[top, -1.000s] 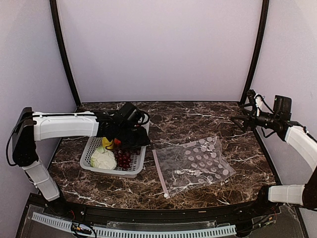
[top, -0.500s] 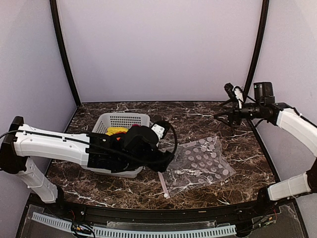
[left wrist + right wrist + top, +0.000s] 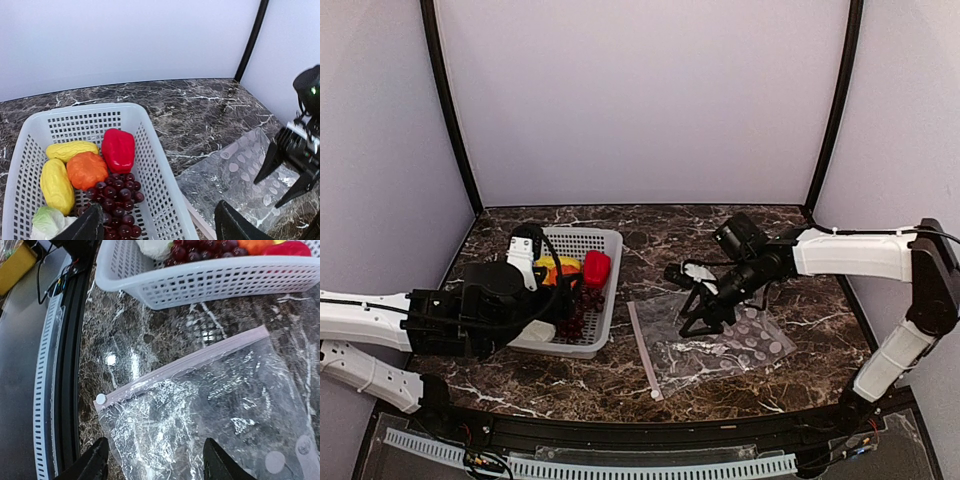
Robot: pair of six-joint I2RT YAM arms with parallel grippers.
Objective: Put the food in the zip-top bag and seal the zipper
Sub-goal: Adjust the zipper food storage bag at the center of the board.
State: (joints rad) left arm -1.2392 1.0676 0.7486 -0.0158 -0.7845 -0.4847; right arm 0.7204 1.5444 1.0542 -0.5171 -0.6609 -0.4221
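All the food sits in the white mesh basket [image 3: 85,125] at the left of the marble tabletop [image 3: 720,230]: a red pepper [image 3: 118,149], an orange piece [image 3: 86,169], two yellow pieces [image 3: 56,185], a dark purple grape bunch [image 3: 116,200] and a pale cabbage-like piece [image 3: 47,220] in the near corner. The left fingers [image 3: 90,227] hang over the basket's near end, spread wide, with nothing between them.

The zip-top bag [image 3: 215,405] lies flat and crumpled on the tabletop just to the right of the basket, apart from it. Its zipper [image 3: 185,362] – a pinkish-white strip with a small white tab at the near end – runs along the edge that faces the basket. Whether the strip is pressed closed cannot be told.

The right fingers [image 3: 95,460] reach in from the right and hover low over the bag's middle, parted and gripping nothing – whether the tips touch the plastic is not clear.
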